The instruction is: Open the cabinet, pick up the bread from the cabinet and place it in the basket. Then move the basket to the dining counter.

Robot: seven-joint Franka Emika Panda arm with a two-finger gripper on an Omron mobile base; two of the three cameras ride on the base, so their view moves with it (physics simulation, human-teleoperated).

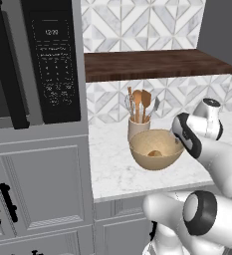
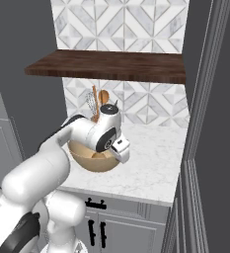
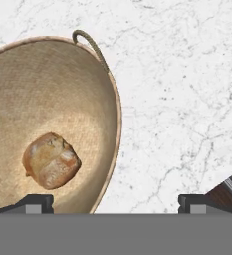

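Note:
The tan basket [image 3: 62,79] stands on the white marble worktop [image 3: 187,99], with the golden-brown bread [image 3: 51,160] lying loose on its bottom. The basket [image 1: 152,164] also shows from the left with the bread [image 1: 155,153] inside, and from the right as the basket [image 2: 94,164], partly behind my hand. My gripper [image 3: 115,203] hangs open just above the basket's rim, one fingertip [image 3: 38,201] over the inside and the other over the worktop. Nothing is between the jaws. The gripper [image 1: 181,143] sits at the basket's right side. The dining counter is out of view.
A cream crock of wooden utensils [image 1: 139,122] stands right behind the basket. A dark wooden shelf [image 1: 157,63] runs overhead. A black microwave [image 1: 53,60] is at the left, grey cabinet doors [image 1: 38,184] below it. A tall grey panel [image 2: 205,128] stands close on the right.

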